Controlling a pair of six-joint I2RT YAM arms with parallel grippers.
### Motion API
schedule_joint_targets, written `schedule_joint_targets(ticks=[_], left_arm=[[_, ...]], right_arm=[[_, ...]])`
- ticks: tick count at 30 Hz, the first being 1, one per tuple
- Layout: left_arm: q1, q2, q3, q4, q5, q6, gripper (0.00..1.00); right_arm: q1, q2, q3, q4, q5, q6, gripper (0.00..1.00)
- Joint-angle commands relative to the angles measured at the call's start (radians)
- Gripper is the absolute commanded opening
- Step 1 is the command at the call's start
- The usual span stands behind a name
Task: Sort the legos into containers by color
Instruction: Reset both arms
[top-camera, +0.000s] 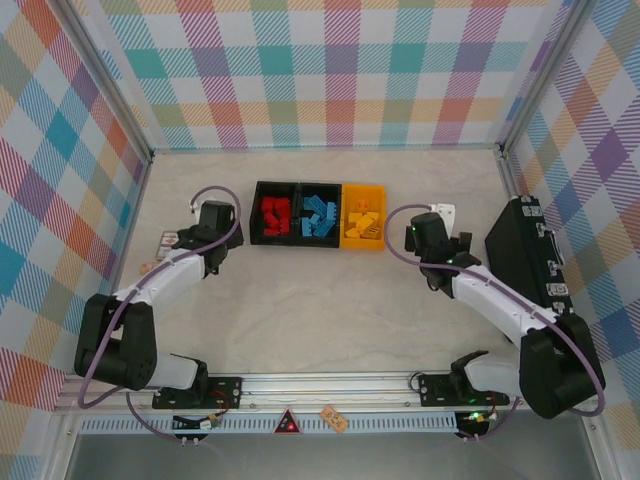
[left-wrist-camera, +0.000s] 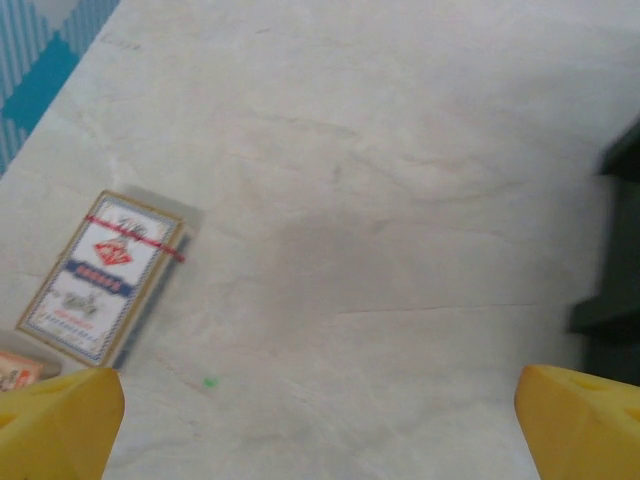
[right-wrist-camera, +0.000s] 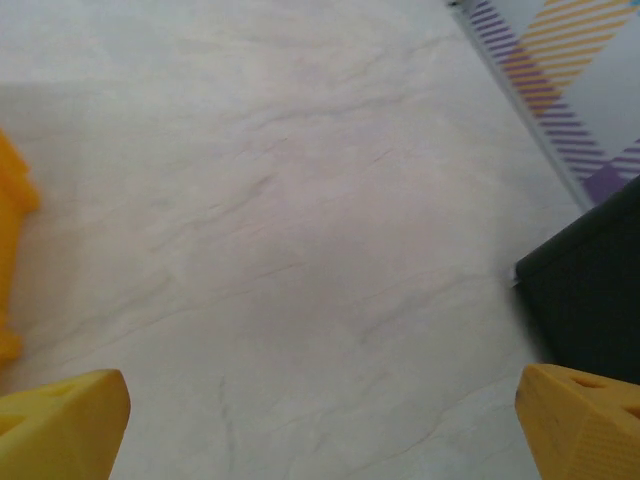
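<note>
Legos (top-camera: 319, 217): small studded plastic bricks. We find red bricks (top-camera: 275, 215) in the left black bin, blue in the middle black bin, and yellow bricks (top-camera: 362, 228) in the yellow bin.
Containers (top-camera: 297, 186): three small open rectangular plastic bins joined in a row, far centre of the pale marbled desk (top-camera: 330, 300).
Left claw (left-wrist-camera: 320, 425): yellow fingers spread wide over bare desk, holding nothing.
Right claw (right-wrist-camera: 320, 425): spread wide, empty, over bare desk.
Card pack (left-wrist-camera: 105, 275): small, boxed, white with blue and red print, lying near the left claw.
Case (top-camera: 525, 250): large, flat, black, latched, at the desk's right edge.
</note>
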Motion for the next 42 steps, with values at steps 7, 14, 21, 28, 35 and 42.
schedule_joint_targets(ticks=[7, 14, 21, 28, 35, 42], left_arm=[[0.083, 0.059, -0.223, 0.49, 0.002, 0.059, 1.0], [0.093, 0.113, -0.332, 0.837, 0.072, 0.13, 1.0], [0.097, 0.193, -0.435, 1.125, 0.193, 0.186, 1.0], [0.101, 0.191, -0.387, 1.014, 0.241, 0.194, 0.99], [0.102, 0.191, -0.385, 1.011, 0.243, 0.192, 1.0], [0.102, 0.189, -0.386, 1.011, 0.242, 0.191, 0.99]], right_arm=[[-0.079, 0.045, -0.187, 0.483, 0.004, -0.161, 0.99], [-0.127, 0.088, -0.336, 0.836, -0.163, -0.199, 0.99], [-0.146, 0.099, -0.3, 0.766, -0.322, -0.239, 0.99], [-0.174, 0.176, -0.185, 0.605, -0.407, -0.246, 0.99], [-0.177, 0.155, -0.211, 0.628, -0.44, -0.249, 0.99], [-0.206, 0.114, -0.248, 0.656, -0.483, -0.234, 0.99]])
